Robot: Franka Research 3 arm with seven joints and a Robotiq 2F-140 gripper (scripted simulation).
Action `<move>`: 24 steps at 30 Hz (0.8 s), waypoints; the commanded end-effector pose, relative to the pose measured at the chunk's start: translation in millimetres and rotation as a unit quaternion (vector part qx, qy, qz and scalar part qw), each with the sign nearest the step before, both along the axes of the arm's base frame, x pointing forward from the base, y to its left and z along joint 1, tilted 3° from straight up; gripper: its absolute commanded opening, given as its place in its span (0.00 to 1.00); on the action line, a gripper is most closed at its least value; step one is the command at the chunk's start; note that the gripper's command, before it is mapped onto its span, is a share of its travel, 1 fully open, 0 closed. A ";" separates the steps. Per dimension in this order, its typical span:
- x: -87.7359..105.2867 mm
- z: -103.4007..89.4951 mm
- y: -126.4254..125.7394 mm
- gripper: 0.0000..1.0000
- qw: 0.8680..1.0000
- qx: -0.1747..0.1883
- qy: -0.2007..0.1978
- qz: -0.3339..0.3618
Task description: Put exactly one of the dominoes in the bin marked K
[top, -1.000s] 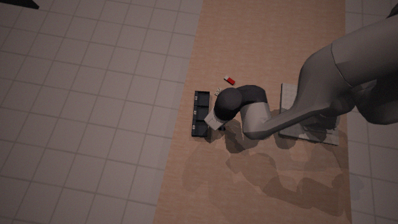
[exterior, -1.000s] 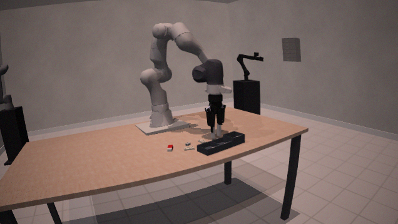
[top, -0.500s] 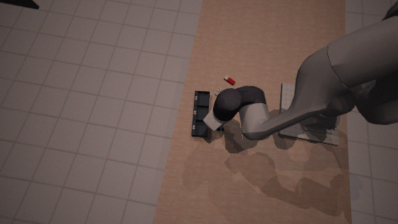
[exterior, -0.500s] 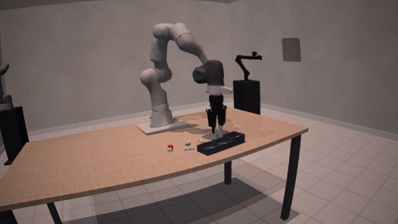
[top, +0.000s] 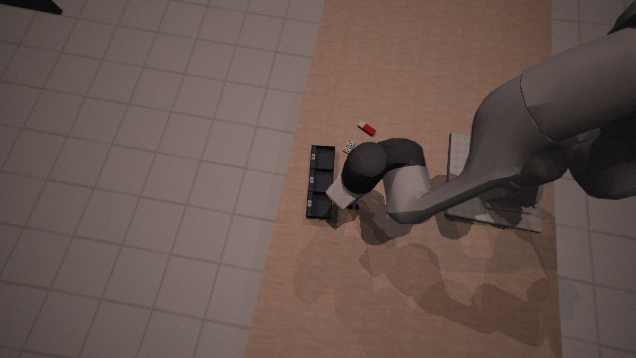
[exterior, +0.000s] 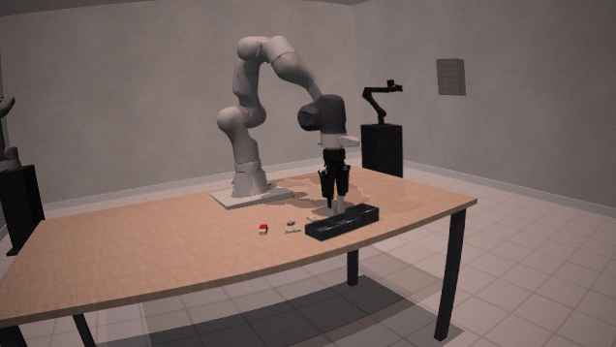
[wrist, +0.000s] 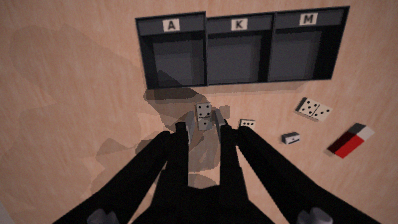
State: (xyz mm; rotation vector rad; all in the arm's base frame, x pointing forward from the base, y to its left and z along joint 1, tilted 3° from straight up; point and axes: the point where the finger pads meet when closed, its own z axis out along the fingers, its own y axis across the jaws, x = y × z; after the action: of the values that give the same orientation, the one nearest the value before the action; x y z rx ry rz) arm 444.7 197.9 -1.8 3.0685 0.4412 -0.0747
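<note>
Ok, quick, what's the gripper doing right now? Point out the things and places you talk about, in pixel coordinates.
Gripper [top: 353, 206] [exterior: 336, 212] [wrist: 204, 117]: fingers partway apart, one either side of a domino [wrist: 203, 111]; whether they grip it can't be told.
</note>
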 end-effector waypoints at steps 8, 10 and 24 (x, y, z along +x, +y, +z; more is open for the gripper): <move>0.3 -6.5 0.0 0.25 1.000 0.002 -0.001 0.001; 0.4 -6.5 0.0 0.25 1.000 0.002 -0.001 0.001; 0.3 -6.5 0.0 0.13 1.000 0.002 -0.001 0.001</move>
State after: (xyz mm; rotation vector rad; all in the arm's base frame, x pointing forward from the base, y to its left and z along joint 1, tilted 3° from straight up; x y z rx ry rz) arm 444.4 197.6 -7.8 3.0693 0.4419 -0.0719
